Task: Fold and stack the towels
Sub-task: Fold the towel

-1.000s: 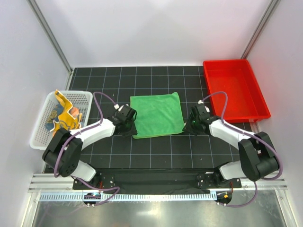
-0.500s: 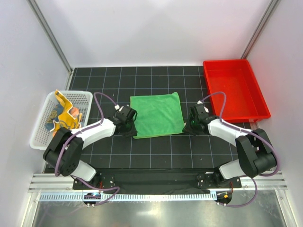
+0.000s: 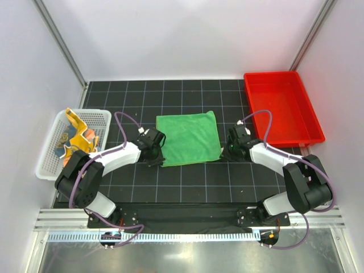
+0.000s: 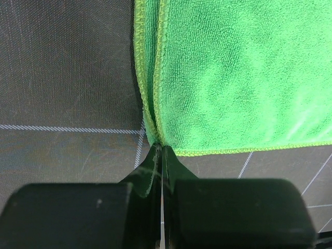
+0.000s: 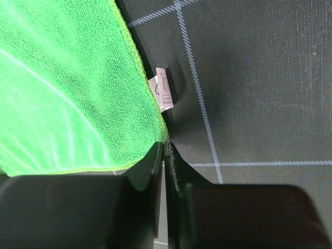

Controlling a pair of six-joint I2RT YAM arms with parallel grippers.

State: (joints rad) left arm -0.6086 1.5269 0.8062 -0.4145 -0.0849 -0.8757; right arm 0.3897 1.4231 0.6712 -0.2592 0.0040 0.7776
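While both arms reach in low over the desk [image 3: 187, 185], a green towel [image 3: 187, 138] lies spread flat at the middle of it. It is a near-square cloth of looped, fuzzy microfibre with a lighter stitched hem. The desk surface is a matte black mat ruled with a thin pale grid.

At the towel's near left corner, the left fingers [image 3: 158, 160] are closed tight. In the left wrist view, the left fingers [image 4: 160, 155] pinch that corner, where the hem is doubled into two stitched ridges running away from the tips. At the towel's near right corner, the right fingers [image 3: 224, 154] are also drawn together. In the right wrist view, the right fingers [image 5: 165, 150] nip the very point of the corner. A small white printed label [image 5: 163, 96] sticks out from the towel's right edge just beyond that corner.

Well to the left of the green towel stands a white perforated plastic basket [image 3: 45, 168]. In it is a crumpled yellow-orange towel [image 3: 79, 136] with a dark blue edge, rising above the rim. To the right of the green towel, and farther back, sits a shallow, smooth, rectangular red tray [image 3: 310, 135].
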